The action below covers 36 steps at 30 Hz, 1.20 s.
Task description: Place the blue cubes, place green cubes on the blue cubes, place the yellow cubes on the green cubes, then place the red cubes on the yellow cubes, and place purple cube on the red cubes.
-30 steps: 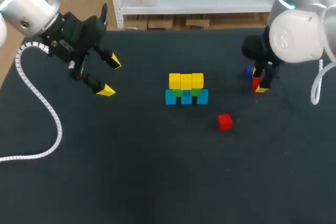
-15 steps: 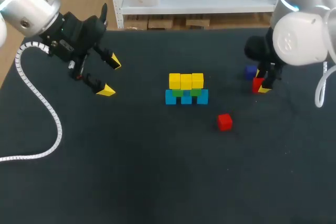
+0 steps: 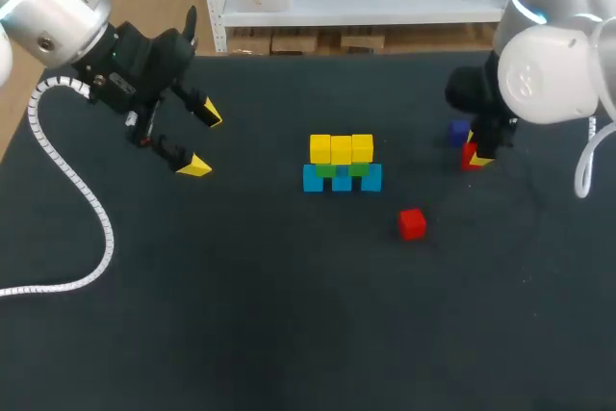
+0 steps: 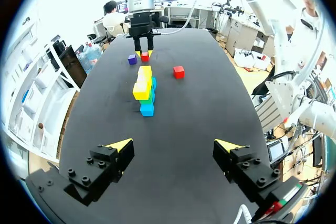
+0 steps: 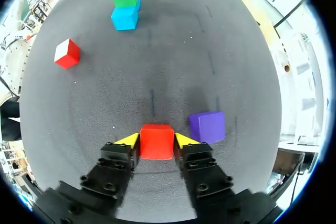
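**Head view, near to far.** Nearest, at lower right of centre, a loose red cube lies alone on the dark counter. Beyond it, at the frame's centre, stands the stack: a row of blue cubes on the counter, green cubes on them, and a row of yellow cubes on top. At centre left, the left claw hangs over the counter with its fingers wide apart and nothing between them. At upper right, the right claw is low at the counter, clamped on the held red cube. The right wrist view shows a yellow tip touching each side of it. The purple cube sits just beside that cube, farther back, and apart from it.
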Motion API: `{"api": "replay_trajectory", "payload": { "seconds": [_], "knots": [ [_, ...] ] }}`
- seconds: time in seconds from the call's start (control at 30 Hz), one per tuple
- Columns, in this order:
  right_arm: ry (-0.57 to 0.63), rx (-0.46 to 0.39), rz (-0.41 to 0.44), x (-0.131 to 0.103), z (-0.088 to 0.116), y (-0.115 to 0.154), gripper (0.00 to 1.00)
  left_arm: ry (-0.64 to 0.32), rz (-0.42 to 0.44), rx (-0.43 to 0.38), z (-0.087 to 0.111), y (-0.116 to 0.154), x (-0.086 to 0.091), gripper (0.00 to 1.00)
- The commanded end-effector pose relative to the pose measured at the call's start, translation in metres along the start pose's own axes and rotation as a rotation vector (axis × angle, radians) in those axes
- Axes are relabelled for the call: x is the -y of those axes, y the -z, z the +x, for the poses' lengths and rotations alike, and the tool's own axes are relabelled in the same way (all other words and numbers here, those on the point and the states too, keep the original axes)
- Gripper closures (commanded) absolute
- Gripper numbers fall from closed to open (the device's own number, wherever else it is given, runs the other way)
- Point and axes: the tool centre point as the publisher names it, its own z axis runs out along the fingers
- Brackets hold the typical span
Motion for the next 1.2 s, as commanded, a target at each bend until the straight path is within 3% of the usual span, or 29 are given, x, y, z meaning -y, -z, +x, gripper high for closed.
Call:
{"api": "replay_trajectory", "payload": {
  "seconds": [0.03, 0.1, 0.13, 0.17, 0.47, 0.9, 1.2],
  "knots": [
    [-0.001, -0.003, -0.002, 0.001, 0.0, 0.0, 0.7, -0.002, 0.0, 0.001, 0.001, 0.0, 0.0, 0.0],
    [0.0, -0.005, -0.002, 0.001, 0.0, 0.0, 0.74, -0.002, 0.0, 0.001, 0.001, 0.0, 0.0, 0.0],
    [-0.001, -0.005, -0.002, 0.001, 0.0, 0.001, 0.82, -0.002, 0.0, 0.001, 0.001, 0.0, 0.0, 0.0],
    [-0.001, -0.006, -0.001, 0.001, 0.0, 0.001, 1.0, -0.002, 0.0, 0.001, 0.001, 0.0, 0.0, 0.0],
    [-0.003, 0.002, 0.012, -0.008, -0.018, 0.018, 1.0, -0.002, 0.0, 0.001, 0.001, 0.0, 0.0, 0.0],
    [-0.029, 0.012, 0.105, -0.013, -0.079, 0.079, 1.0, -0.002, 0.0, 0.001, 0.001, 0.0, 0.0, 0.0],
    [0.004, -0.028, 0.106, -0.011, -0.126, 0.092, 1.0, -0.002, 0.0, 0.001, 0.001, 0.0, 0.0, 0.0]
  ]
}}
